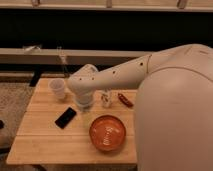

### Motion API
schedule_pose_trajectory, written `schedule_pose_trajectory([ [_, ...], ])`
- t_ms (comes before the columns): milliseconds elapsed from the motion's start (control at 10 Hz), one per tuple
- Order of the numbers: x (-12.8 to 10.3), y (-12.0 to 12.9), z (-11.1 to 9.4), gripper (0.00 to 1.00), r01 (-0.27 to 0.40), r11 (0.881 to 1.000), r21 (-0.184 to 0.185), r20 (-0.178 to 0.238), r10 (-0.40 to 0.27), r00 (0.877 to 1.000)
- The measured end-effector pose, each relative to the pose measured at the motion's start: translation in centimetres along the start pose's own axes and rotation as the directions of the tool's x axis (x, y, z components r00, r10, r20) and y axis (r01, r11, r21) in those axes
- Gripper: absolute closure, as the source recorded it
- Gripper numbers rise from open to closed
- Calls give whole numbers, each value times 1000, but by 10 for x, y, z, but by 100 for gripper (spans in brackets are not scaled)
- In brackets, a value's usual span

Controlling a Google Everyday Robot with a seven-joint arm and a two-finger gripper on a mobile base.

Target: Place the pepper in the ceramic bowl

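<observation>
while pepper [125, 99] lies on table [40, 142] | gripper [84, 106] wide open, empty, beside phone [65, 117]

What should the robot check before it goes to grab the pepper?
1. Pepper in plain sight, lying on the table: ok.
2. Gripper open and empty: ok.
3. Gripper above the pepper: not ok; it hangs high by the phone, with the white bottle standing between it and the pepper.
4. Ceramic bowl upright and empty, ready for the pepper: ok.
5. Enough room between bottle and pepper for the gripper: cannot tell.
</observation>
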Motion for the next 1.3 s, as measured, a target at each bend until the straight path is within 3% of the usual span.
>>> schedule_pose_trajectory([
  [300,6,-3,-3,20,-16,1000,15,-4,16,1000],
  [600,40,3,-9,20,-79,997,14,-13,79,997],
  [1000,78,41,-12,20,-191,981,-23,-39,190,981],
  [1300,111,58,-1,20,-269,962,-49,-82,264,961],
])
